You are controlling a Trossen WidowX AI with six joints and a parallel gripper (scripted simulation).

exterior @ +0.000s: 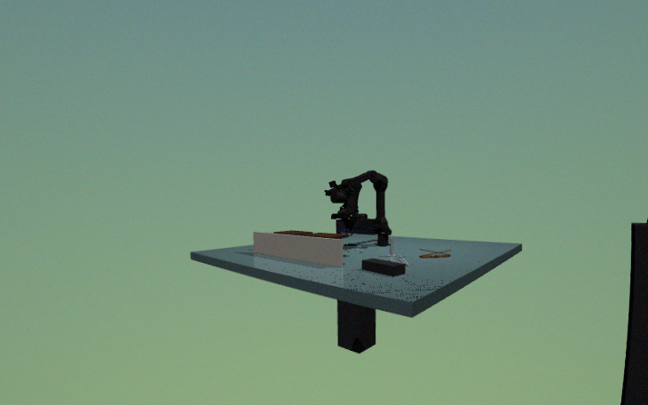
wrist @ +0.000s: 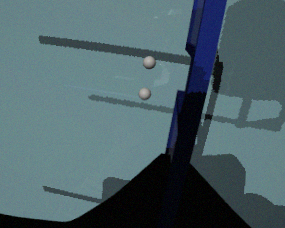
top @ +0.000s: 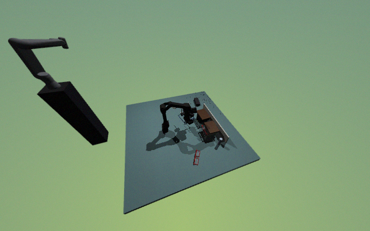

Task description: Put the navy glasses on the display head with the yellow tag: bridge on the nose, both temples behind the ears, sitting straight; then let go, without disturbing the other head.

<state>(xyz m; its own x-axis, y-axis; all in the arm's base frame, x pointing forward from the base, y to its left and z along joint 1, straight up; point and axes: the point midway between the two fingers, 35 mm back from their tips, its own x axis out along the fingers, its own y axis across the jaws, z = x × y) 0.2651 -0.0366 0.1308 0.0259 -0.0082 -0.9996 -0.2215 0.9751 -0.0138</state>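
Observation:
My gripper (wrist: pixel 170 164) (exterior: pixel 351 227) points down and is shut on the navy glasses (wrist: pixel 206 50). Their blue front runs up from between the fingertips in the wrist view, with two pale round nose pads (wrist: pixel 149 62) to its left. The glasses are held above the table, and thin shadows lie below them. In the top view the arm reaches near two dark blocks with brown tops (top: pixel 204 114) (top: pixel 211 126), which may be the display heads. I cannot make out faces, noses, ears or a yellow tag. The temples are mostly hidden or too thin to follow.
A pale upright panel (exterior: pixel 296 250) stands behind the blocks. Red glasses (top: pixel 195 157) lie on the table (top: pixel 149 178). A grey post (top: pixel 218 144) stands near the panel's end. A black box (top: pixel 196 101) (exterior: pixel 383 267) and orange-brown glasses (exterior: pixel 434 256) lie on the other side.

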